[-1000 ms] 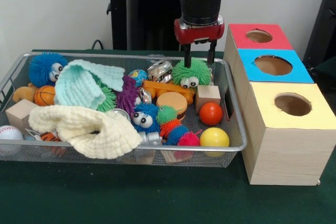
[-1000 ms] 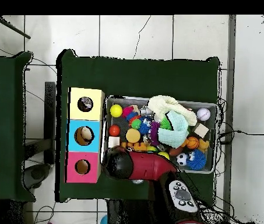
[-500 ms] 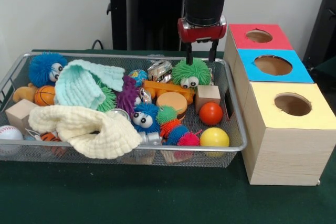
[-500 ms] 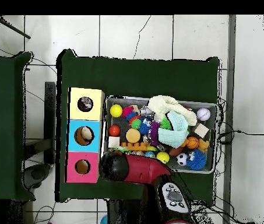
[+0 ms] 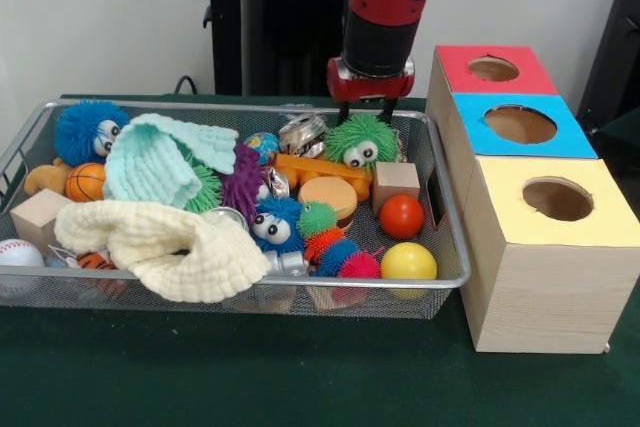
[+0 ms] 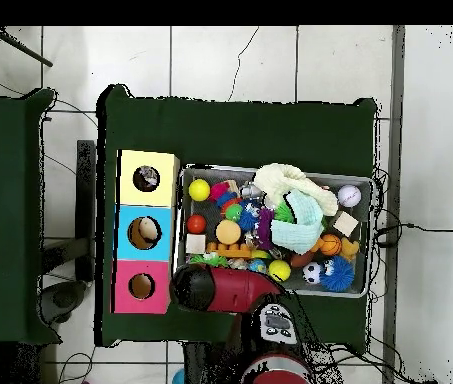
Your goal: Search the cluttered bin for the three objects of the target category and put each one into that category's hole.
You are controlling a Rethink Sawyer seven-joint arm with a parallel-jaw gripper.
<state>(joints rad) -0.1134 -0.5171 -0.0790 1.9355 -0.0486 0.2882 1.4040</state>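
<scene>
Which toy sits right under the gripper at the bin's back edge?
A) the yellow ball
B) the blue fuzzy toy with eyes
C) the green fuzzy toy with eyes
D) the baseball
C: in the front view the gripper hangs just above the green fuzzy toy, by the bin wall nearest the boxes.

A robotics lab: a desk draped in dark green cloth [image 5: 200, 387] stands on a white tiled floor [image 6: 230, 60] with loose black cables [image 6: 420, 228], against a bare white wall [image 5: 100, 17] at 12 o'clock.
</scene>
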